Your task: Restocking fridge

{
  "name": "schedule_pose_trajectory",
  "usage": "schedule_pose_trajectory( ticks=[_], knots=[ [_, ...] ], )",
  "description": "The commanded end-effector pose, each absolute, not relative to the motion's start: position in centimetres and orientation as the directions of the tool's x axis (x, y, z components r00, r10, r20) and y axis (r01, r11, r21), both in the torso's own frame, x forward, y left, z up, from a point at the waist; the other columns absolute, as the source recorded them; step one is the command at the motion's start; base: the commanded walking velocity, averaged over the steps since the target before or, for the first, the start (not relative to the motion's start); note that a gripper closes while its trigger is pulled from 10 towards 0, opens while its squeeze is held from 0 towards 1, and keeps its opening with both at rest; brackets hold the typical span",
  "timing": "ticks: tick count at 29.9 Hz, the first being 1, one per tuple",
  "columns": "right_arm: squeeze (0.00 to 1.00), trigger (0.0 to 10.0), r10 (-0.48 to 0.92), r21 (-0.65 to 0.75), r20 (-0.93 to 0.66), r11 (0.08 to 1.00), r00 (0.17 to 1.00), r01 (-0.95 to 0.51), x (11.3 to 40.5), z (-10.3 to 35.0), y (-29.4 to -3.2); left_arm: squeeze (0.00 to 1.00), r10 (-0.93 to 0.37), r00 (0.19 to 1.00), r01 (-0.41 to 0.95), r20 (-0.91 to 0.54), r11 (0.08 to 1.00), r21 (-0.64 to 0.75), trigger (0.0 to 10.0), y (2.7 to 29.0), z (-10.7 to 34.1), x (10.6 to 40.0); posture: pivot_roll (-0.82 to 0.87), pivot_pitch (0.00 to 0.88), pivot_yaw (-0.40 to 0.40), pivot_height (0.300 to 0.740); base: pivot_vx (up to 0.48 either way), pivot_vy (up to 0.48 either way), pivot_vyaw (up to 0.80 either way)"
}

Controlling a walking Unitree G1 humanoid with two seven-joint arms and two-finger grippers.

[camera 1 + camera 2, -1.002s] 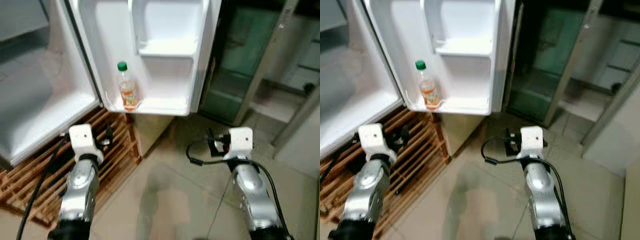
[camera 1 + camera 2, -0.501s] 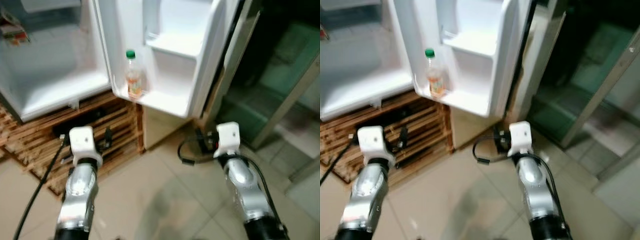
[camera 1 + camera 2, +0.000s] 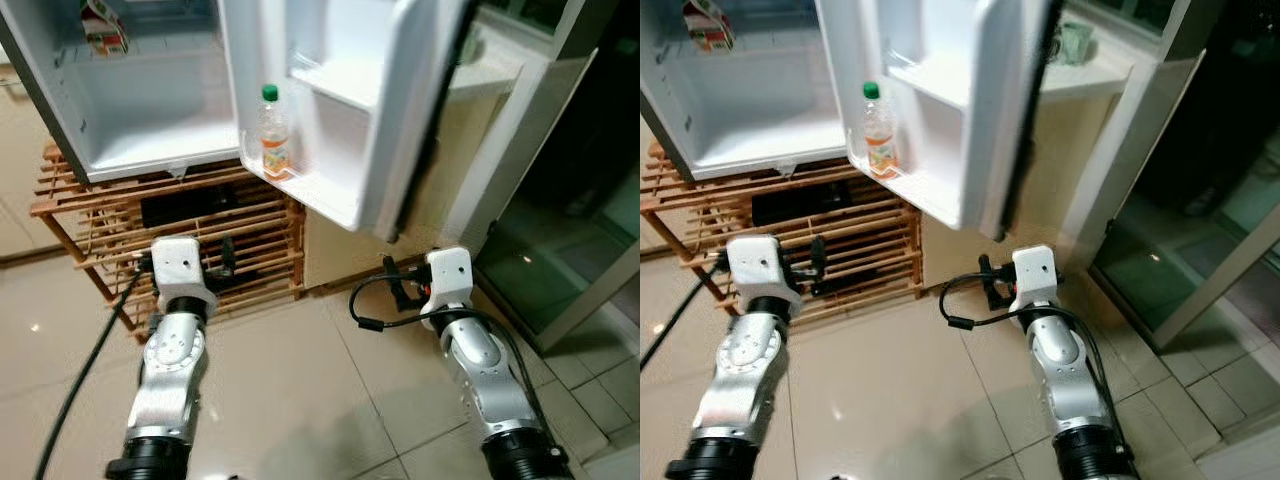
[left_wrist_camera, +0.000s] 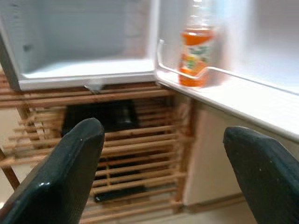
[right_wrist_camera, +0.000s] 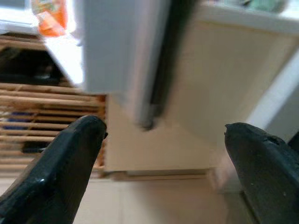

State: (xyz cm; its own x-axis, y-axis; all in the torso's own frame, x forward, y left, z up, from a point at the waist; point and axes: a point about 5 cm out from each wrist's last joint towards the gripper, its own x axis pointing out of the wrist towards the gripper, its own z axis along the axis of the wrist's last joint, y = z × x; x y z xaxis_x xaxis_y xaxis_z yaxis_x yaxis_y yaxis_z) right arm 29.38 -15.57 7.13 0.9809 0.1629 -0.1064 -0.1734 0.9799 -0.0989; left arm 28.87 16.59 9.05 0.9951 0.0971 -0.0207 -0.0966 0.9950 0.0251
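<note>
A small white fridge (image 3: 150, 120) stands open on a wooden slatted rack (image 3: 250, 240). Its door (image 3: 400, 120) swings toward me. An orange drink bottle (image 3: 274, 133) with a green cap stands upright on the door's lowest shelf, seen also as the bottle (image 4: 196, 56) in the left wrist view. A carton (image 3: 103, 28) sits high in the fridge's back left. My left gripper (image 4: 163, 172) is held low in front of the rack, open, with nothing between its fingers. My right gripper (image 5: 163, 172) is open and empty below the door's outer edge.
A cream cabinet (image 3: 480, 170) stands behind the door. A glass-fronted dark unit (image 3: 590, 250) is at the right. A black box (image 3: 190, 208) lies on the rack. A black cable (image 3: 80, 370) trails from my left arm over the tiled floor (image 3: 320, 400).
The whole view has shifted: the fridge now sits farther off and more of its inside and the rack shows. Both arms have moved and turned, fingers still apart.
</note>
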Motion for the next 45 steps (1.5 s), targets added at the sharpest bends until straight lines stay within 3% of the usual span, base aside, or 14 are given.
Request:
schedule_pose_trajectory(
  ticks=[1, 10, 16, 35, 41, 45],
  knots=[
    [0.00, 10.0, 0.185, -0.109, -0.067, 0.976, 0.981, -0.191, 30.1, 8.0, -14.9, 0.00, 0.179, 0.983, -0.179, -0.044, 0.984, 0.015, 10.0, 18.4, 9.0, 29.2, -0.14, 0.000, -0.019, 0.740, 0.000, -0.480, 0.66],
    [0.00, 10.0, 0.183, -0.123, -0.058, 0.974, 0.981, -0.189, 30.7, 8.2, -14.5, 0.00, 0.203, 0.979, -0.202, -0.037, 0.979, 0.012, 10.0, 18.7, 9.1, 29.2, -0.13, 0.000, -0.017, 0.740, 0.000, -0.467, 0.64],
    [0.00, 10.0, 0.164, -0.103, -0.062, 0.980, 0.985, -0.169, 30.9, 8.0, -14.7, 0.00, 0.174, 0.985, -0.174, -0.018, 0.985, 0.016, 10.0, 18.5, 9.5, 29.5, -0.13, 0.000, -0.014, 0.740, 0.000, 0.000, 0.00],
    [0.00, 10.0, 0.155, -0.094, -0.048, 0.983, 0.987, -0.159, 31.7, 8.4, -14.8, 0.00, 0.161, 0.986, -0.159, 0.042, 0.986, -0.053, 10.0, 18.2, 10.6, 29.4, -0.12, 0.000, -0.028, 0.740, 0.399, 0.190, 0.00],
    [0.00, 10.0, 0.140, -0.111, -0.046, 0.983, 0.989, -0.144, 32.2, 8.5, -14.9, 0.00, 0.187, 0.981, -0.188, 0.052, 0.982, 0.004, 10.0, 18.0, 10.7, 29.6, -0.12, 0.000, -0.027, 0.740, 0.062, 0.050, 0.00],
    [0.00, 10.0, 0.086, -0.175, -0.061, 0.980, 0.994, -0.095, 33.7, 9.0, -15.2, 0.00, 0.174, 0.985, -0.173, -0.013, 0.984, 0.048, 10.0, 18.1, 9.4, 29.6, -0.11, 0.000, -0.021, 0.740, 0.000, 0.000, 0.00]
  ],
)
